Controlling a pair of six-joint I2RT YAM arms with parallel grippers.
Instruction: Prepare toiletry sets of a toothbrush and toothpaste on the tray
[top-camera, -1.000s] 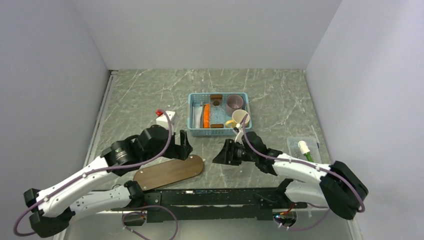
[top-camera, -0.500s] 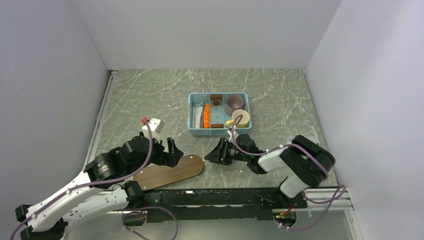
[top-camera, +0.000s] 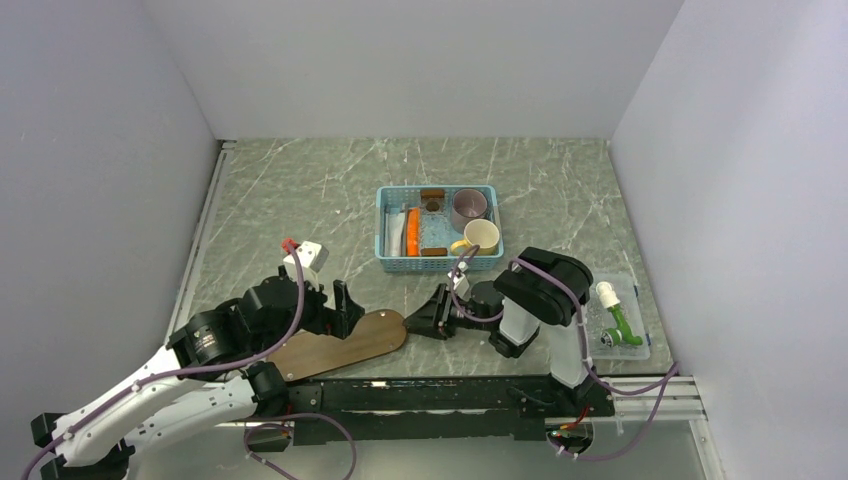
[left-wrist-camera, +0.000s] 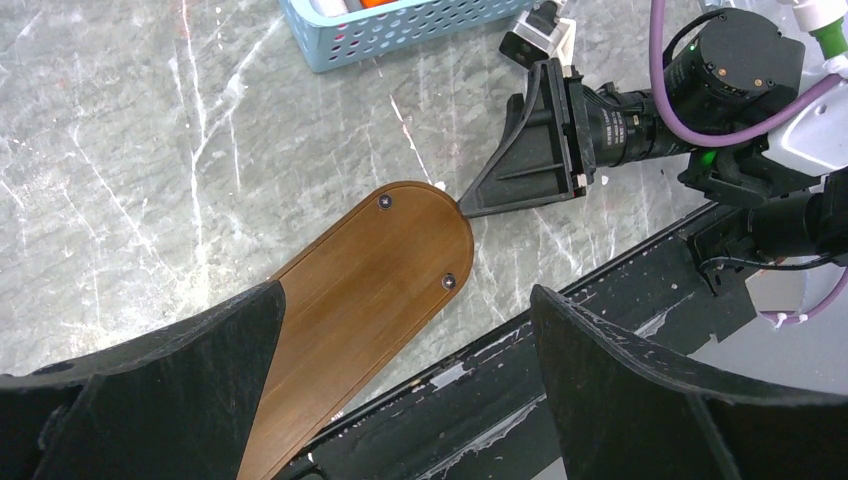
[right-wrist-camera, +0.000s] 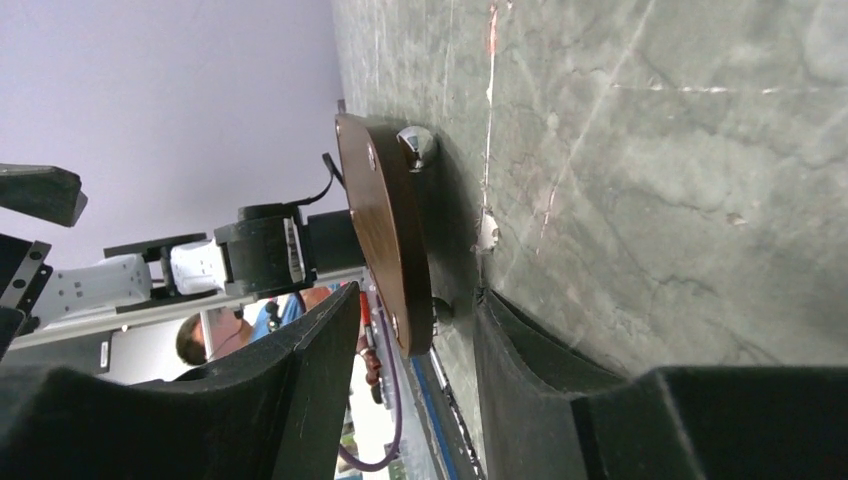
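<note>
Top external view has the tray (top-camera: 330, 347) lying flat on the table near the arm bases and bare of any set, while the orange tube (top-camera: 413, 232) sits in the blue basket (top-camera: 437, 189) well apart from it. I cannot pick out the toothbrush there. The left gripper (top-camera: 345, 303) hovers over the board with fingers spread wide and nothing between them. The right gripper (top-camera: 428, 318) lies low at the tray's rounded right end, its fingers parted with that edge in the gap but not pinched, so I judge the task barely begun, with every item left to fetch.
</note>
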